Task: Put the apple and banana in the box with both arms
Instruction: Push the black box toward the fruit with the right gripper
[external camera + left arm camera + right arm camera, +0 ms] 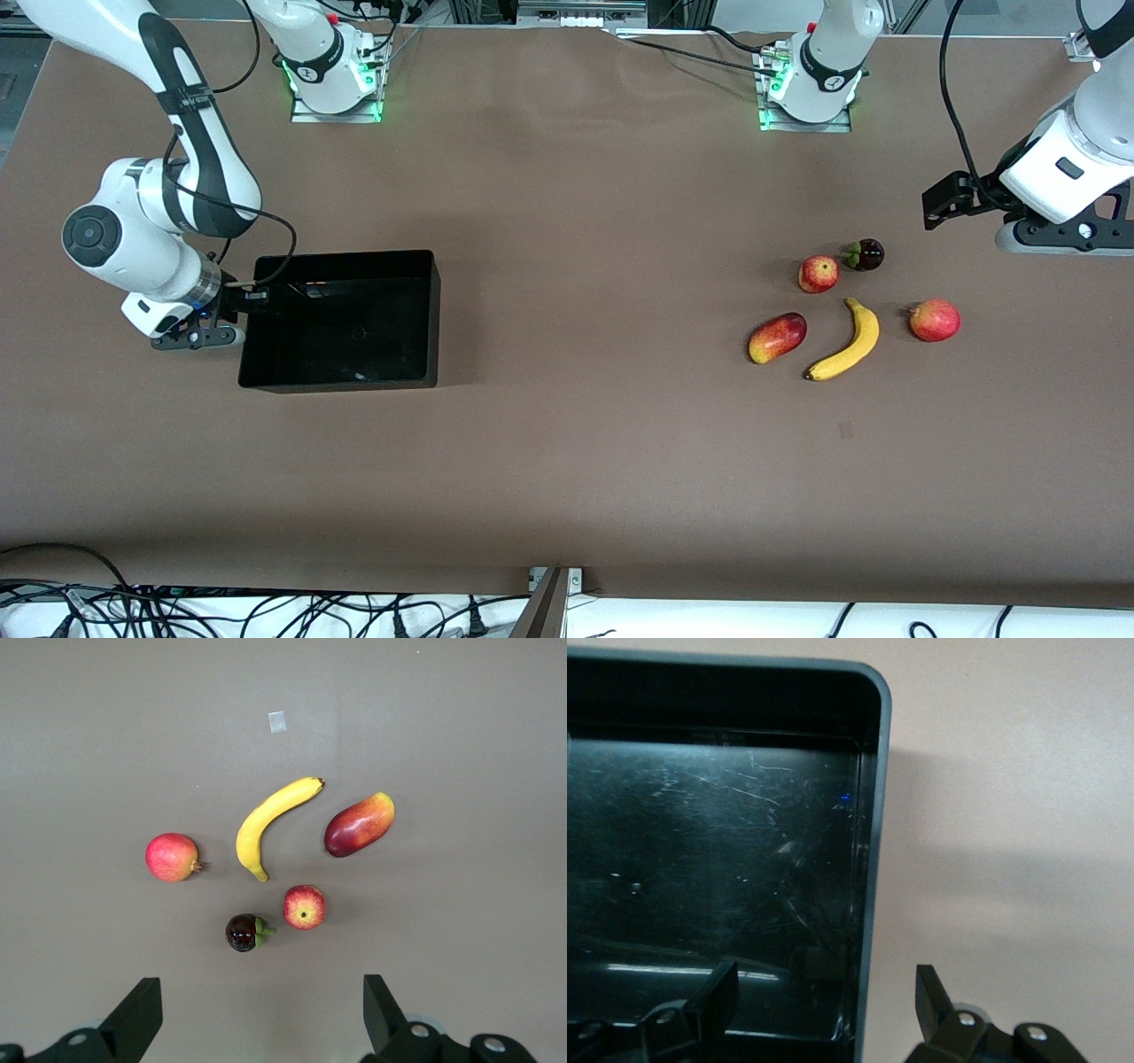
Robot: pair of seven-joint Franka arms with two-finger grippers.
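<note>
At the shallow black plastic box [341, 321], your right gripper [824, 997] straddled its wall, fingers apart; you needed a square pinch. Your left gripper [257, 1014], spread wide, hung over table just beside the curved yellow banana [846, 344] and small red apple [818, 274]

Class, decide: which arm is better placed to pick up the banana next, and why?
Left. Its gripper, jaws open, hangs over the fruit with the banana in sight; the right gripper straddles the box wall.
</note>
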